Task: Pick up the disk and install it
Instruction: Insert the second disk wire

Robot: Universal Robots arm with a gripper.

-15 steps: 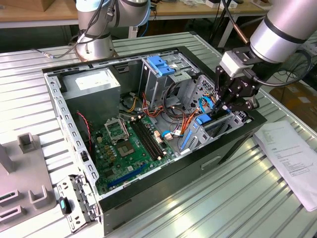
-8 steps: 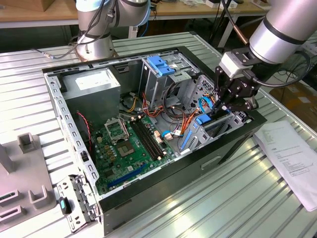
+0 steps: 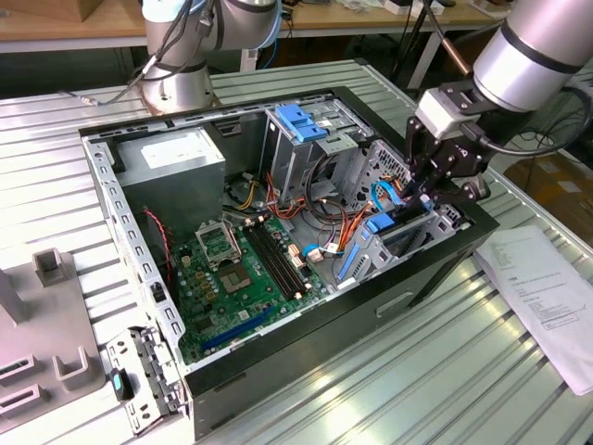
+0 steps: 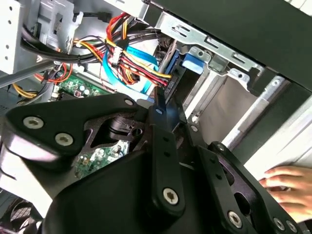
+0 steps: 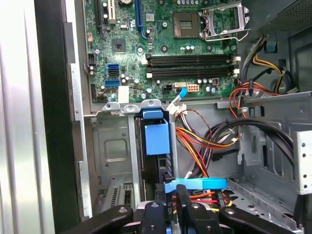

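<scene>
The disk (image 3: 378, 225) stands on edge in the drive bay at the case's corner on the exterior view's right, its blue side rails showing. In the first wrist view its blue rail (image 5: 157, 134) sits between the bay's metal walls. My gripper (image 3: 428, 193) hangs directly over that bay. Its black fingers (image 5: 183, 207) are drawn close together on the disk's upper edge, beside red and orange cables and a blue flat cable (image 5: 197, 184). In the second wrist view the gripper (image 4: 162, 105) reaches the blue rail (image 4: 189, 62).
The open black case (image 3: 306, 324) holds a green motherboard (image 3: 241, 269), a grey power-supply box (image 3: 176, 158) and a metal cage with a blue latch (image 3: 301, 120). A paper sheet (image 3: 547, 297) lies on the exterior view's right. A person's hand (image 4: 287, 183) rests outside the case.
</scene>
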